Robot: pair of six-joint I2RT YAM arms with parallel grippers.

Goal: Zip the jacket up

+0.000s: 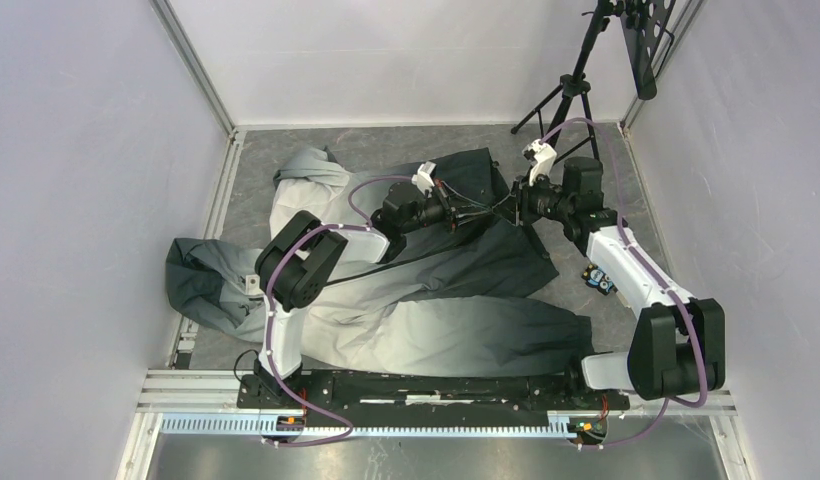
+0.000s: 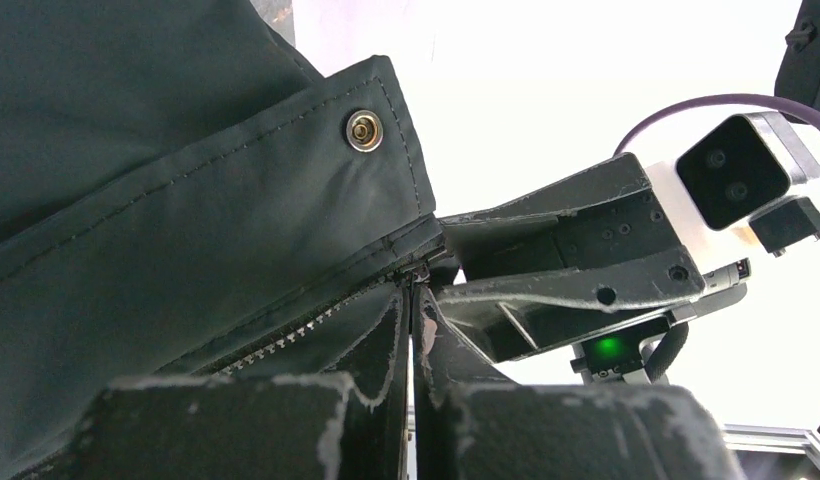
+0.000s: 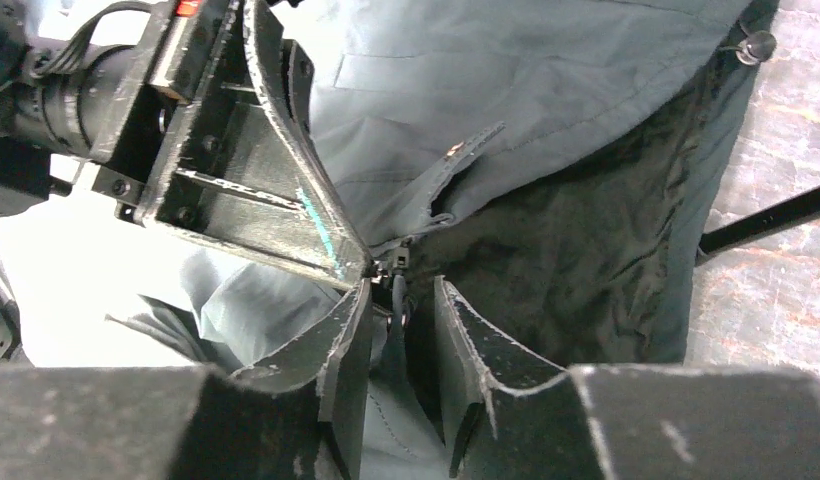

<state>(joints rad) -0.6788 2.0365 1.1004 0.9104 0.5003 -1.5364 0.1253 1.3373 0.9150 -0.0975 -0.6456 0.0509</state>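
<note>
The jacket (image 1: 426,300) lies spread on the table, pale grey at the left and dark at its hem at the right. Both grippers meet at that dark hem. My left gripper (image 1: 464,214) is shut on the jacket's edge (image 2: 286,220) right at the end of the zipper teeth (image 2: 286,340), below a metal snap (image 2: 364,130). My right gripper (image 1: 501,208) faces it, and its fingers (image 3: 346,330) stand apart. The zipper slider and its pull (image 3: 398,268) hang in the gap between them, close to the left gripper's tip (image 3: 336,250). Dark lining (image 3: 566,240) shows behind.
A black tripod (image 1: 576,90) stands at the back right corner. A small dark device (image 1: 600,279) lies on the table beside the right arm. Metal rails (image 1: 216,200) run along the left wall and the near edge.
</note>
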